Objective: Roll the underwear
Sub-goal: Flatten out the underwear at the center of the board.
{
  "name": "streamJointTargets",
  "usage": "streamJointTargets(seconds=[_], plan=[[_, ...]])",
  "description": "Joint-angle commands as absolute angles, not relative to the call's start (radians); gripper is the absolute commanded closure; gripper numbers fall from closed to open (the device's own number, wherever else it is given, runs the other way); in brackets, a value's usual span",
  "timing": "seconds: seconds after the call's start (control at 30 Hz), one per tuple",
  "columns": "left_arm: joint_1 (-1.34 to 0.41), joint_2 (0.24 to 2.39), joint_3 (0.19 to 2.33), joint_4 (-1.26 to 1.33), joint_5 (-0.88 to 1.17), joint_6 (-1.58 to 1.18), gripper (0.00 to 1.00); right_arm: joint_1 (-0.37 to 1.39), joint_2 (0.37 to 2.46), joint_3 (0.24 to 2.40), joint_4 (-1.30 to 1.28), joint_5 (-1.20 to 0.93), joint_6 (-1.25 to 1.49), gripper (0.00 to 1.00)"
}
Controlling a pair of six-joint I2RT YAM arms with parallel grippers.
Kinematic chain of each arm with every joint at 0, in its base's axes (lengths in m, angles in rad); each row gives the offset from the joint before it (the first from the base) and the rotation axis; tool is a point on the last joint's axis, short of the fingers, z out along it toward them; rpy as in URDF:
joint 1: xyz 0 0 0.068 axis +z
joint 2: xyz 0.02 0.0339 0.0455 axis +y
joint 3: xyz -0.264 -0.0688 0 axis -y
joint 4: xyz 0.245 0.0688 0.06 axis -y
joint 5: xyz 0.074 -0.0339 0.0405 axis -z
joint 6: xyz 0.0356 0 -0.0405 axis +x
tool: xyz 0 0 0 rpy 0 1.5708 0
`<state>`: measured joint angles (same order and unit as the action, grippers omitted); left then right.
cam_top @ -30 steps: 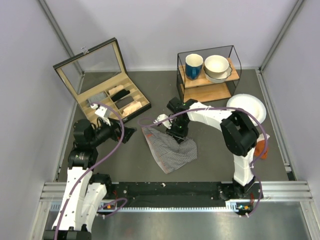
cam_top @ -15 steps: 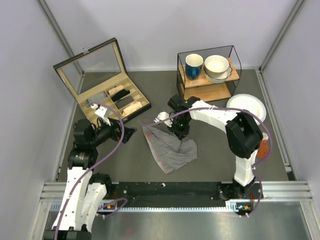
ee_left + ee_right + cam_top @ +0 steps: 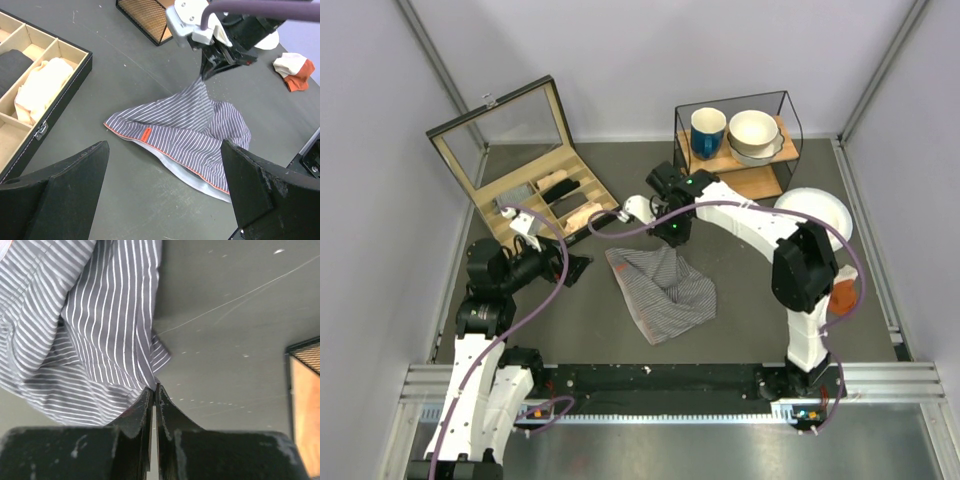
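Here the right end effector [image 3: 154,390] has its two fingers pressed together on a thin fold of the underwear [image 3: 660,290], with only the cloth between them. It holds this fold above the surface [image 3: 590,330], so the grey striped cloth rises to a peak at its far side. The rest lies crumpled on the surface, about in the middle between the left and right edges and a little closer to the near edge. An orange-red hem with a small label runs along the side turned to the left edge. The left end effector [image 3: 165,145] is wide open and holds nothing; it is near the left edge, apart from the underwear, and points toward it. A wooden box [image 3: 535,190] with compartments stands open at the far left corner. An orange-and-white cloth [image 3: 292,70] lies by the right edge.
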<state>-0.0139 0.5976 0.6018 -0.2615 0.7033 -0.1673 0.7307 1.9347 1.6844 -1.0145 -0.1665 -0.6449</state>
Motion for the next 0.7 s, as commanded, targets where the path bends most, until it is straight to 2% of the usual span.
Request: streamJointTargets(seconds=[0.0,0.13,0.4,0.43,0.5,0.53,0.67], plan=[[-0.008,0.578,0.606,-0.209,0.723,-0.175,0.01,0.73,2.008,1.816,-1.025,-0.072,-0.673,1.0],[-0.008,0.575,0.606,-0.209,0.721,-0.175,0.01,0.729,2.098,1.948,-1.023,-0.003,-0.676,1.0],[-0.008,0.577,0.606,-0.209,0.721,-0.175,0.01,0.724,2.279,2.14,-0.886,0.311,-0.66,0.98],[-0.008,0.577,0.604,-0.207,0.718,-0.173,0.01,0.723,2.29,2.157,-0.858,0.331,-0.658,0.93],[-0.008,0.578,0.604,-0.209,0.718,-0.175,0.01,0.715,2.315,2.18,-0.821,0.357,-0.655,0.89],[-0.008,0.58,0.604,-0.21,0.718,-0.173,0.01,0.712,2.324,2.212,-0.818,0.357,-0.646,0.81],[-0.008,0.578,0.606,-0.21,0.713,-0.173,0.01,0.709,2.295,2.208,-0.819,0.251,-0.617,0.71]])
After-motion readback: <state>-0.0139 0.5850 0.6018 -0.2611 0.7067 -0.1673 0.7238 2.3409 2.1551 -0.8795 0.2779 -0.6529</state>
